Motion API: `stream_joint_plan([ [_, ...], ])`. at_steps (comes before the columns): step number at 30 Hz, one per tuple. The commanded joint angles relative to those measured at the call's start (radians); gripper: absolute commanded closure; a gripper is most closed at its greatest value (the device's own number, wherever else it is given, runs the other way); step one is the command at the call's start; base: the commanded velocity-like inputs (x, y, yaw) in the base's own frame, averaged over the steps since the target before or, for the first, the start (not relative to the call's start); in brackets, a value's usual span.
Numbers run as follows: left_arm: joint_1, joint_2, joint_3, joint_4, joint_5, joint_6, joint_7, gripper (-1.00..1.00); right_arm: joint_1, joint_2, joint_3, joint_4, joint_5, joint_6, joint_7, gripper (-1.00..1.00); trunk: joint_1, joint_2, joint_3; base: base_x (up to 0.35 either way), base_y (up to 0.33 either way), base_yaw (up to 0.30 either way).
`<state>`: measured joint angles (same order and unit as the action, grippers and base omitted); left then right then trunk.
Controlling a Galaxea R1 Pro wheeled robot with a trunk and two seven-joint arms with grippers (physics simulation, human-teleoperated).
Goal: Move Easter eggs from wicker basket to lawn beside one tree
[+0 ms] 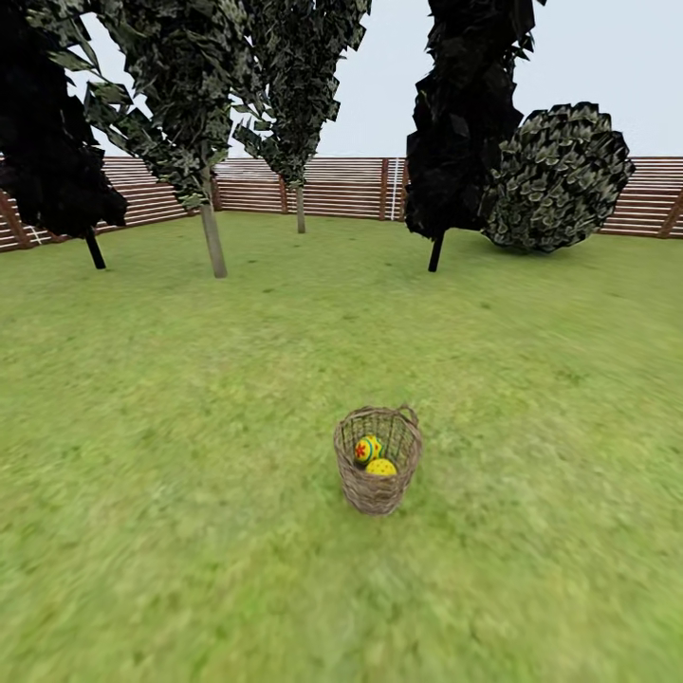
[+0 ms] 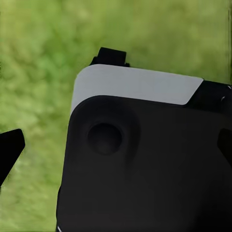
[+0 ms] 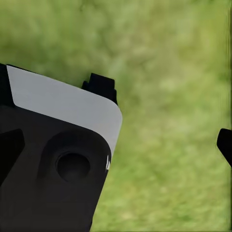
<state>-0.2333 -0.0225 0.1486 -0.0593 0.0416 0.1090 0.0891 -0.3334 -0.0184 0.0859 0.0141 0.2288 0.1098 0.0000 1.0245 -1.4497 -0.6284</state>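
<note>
Two eggs [image 1: 372, 454] show inside the basket [image 1: 377, 474], lower centre of the lawn [image 1: 190, 427]; the third cannot be seen. Approach step: the robot must close in before reaching. Both tools are spread open.

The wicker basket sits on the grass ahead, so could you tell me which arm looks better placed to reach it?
Right, marginally: the wicker basket sits slightly right of the head view's centre. Both wrist views show grass, so neither arm is near.

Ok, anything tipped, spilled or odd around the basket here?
Nothing stands out. The wicker basket stands upright on the lawn, with two Easter eggs visible inside and none on the grass; a third cannot be made out. The trees and fence look normal.
</note>
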Motion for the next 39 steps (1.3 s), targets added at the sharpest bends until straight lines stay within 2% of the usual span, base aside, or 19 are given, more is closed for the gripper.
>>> stream_joint_plan([
  [1,0.000,0.000,0.004,-0.002,0.004,0.006,0.003,-1.00,-0.001,0.000,0.008,0.001,0.003,0.002,0.000,-1.00,0.001,0.000,-0.001,0.339,0.000,0.000],
  [23,0.000,0.000,0.004,-0.003,0.005,0.003,0.003,-1.00,-0.001,-0.001,0.008,0.001,0.003,0.002,0.000,-1.00,0.001,0.000,-0.001,0.329,0.000,0.000],
  [28,0.000,0.006,0.007,-0.005,0.013,0.002,0.001,-1.00,-0.001,-0.002,0.008,0.000,0.003,0.002,0.000,-1.00,0.001,0.000,-0.001,0.052,0.000,-0.028],
  [39,0.000,-0.001,0.006,-0.004,0.008,0.003,-0.004,-1.00,-0.001,-0.002,0.008,0.000,0.003,0.002,0.000,-1.00,0.001,0.000,-0.001,0.024,-0.043,-0.129],
])
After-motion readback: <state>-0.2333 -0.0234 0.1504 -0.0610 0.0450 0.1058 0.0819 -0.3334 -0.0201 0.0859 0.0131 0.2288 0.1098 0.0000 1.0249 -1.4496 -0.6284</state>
